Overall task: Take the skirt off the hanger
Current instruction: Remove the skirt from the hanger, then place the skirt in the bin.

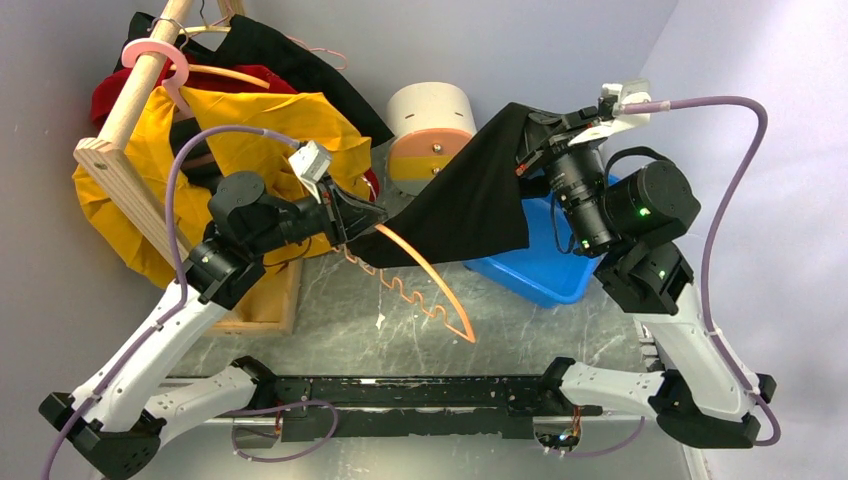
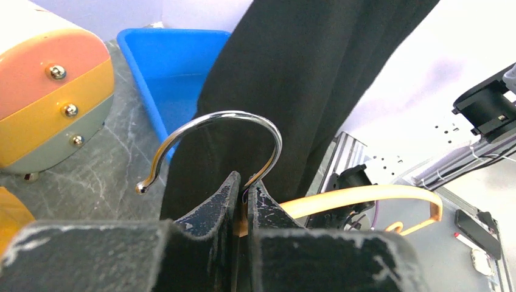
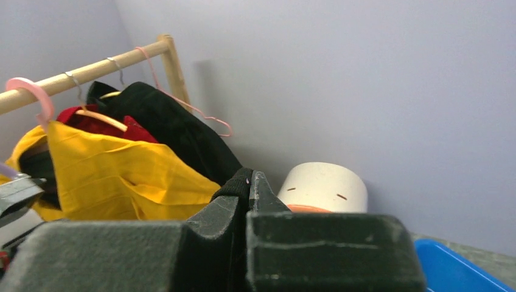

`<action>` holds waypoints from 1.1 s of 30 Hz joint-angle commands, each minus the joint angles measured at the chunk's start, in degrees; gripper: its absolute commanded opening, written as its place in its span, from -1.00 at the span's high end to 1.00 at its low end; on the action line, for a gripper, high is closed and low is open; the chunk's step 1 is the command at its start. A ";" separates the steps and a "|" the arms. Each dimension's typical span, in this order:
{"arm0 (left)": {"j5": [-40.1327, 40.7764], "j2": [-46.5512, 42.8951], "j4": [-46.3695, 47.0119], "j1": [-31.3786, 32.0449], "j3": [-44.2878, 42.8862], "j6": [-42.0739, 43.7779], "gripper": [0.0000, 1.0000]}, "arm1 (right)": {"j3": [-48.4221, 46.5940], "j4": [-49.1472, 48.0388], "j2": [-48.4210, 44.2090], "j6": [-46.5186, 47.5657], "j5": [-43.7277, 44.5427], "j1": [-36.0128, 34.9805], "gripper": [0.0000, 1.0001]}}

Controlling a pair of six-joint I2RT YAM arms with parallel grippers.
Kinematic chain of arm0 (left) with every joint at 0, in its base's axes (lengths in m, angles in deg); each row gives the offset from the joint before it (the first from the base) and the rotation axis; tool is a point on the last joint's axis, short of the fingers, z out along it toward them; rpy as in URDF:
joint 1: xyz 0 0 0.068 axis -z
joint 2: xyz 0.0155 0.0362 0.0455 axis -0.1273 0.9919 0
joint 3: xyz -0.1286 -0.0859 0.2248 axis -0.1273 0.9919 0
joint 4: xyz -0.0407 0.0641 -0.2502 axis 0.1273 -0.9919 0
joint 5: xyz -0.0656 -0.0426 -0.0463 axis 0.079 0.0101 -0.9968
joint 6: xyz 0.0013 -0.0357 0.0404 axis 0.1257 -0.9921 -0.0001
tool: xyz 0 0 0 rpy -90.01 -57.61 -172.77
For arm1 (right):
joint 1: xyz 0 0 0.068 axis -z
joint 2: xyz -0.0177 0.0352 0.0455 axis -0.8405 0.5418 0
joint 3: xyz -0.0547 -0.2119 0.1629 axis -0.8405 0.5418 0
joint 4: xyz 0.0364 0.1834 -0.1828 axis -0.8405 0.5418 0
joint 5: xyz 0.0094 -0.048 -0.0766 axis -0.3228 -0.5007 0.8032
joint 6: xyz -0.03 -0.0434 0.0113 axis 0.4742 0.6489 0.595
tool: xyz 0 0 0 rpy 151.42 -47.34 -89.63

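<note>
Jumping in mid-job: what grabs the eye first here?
A black skirt stretched mid-air at centre. The left gripper is shut on the orange hanger's neck, the right gripper on the skirt's upper corner. Far left, a rack crammed with yellow, red and black clothes.

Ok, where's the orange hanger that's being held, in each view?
Top external: orange hanger, centre, below the black skirt.
Left wrist: bottom centre, clamped in the left gripper.
Right wrist: not in it.
Shared landmark: the blue bin.
</note>
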 commanded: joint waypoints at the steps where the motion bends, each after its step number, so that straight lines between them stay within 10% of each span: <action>1: 2.43 -2.12 -0.21 0.40 -0.33 1.07 0.86 | 1.65 0.57 -2.16 2.90 6.39 -0.01 1.00; 21: 8.22 -2.01 -2.85 0.43 -1.41 0.52 0.86 | -0.04 4.48 7.30 13.94 33.64 1.41 1.00; 33: 9.27 -2.80 -3.48 0.41 -1.86 -0.01 0.86 | 0.50 22.52 18.61 -5.68 16.26 29.28 1.00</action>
